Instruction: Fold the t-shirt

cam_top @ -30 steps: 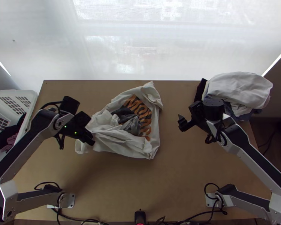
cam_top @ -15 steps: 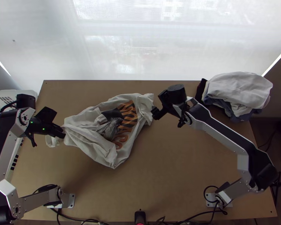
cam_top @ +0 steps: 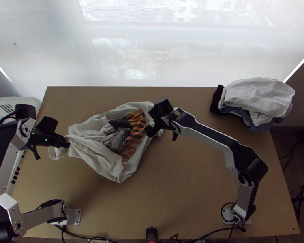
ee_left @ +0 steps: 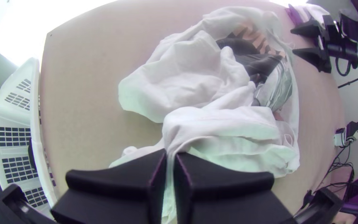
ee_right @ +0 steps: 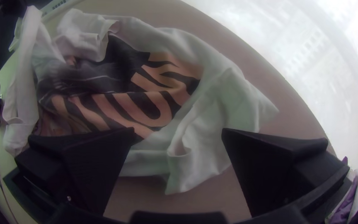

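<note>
The white t-shirt (cam_top: 91, 131) with an orange and dark print lies bunched and crumpled left of the table's middle. At its left end my left gripper (cam_top: 67, 142) is shut on a gathered strip of cloth; in the left wrist view the strip runs between the pads of the left gripper (ee_left: 170, 159). Over the shirt's right end stands my right gripper (cam_top: 148, 117). In the right wrist view the right gripper (ee_right: 178, 137) is wide open, with a creased white part of the shirt (ee_right: 212, 112) below and between its fingers.
A pile of clothes (cam_top: 259, 97) rests at the table's back right corner. A white basket (cam_top: 6, 101) with some dark cloth stands off the left edge. Cables (cam_top: 208, 235) run along the near edge of the wooden table (cam_top: 184, 194).
My left gripper has moved left, dragging the bunched shirt with it, then stayed nearly still. My right gripper has come left from beside the clothes pile to the shirt's right end.
</note>
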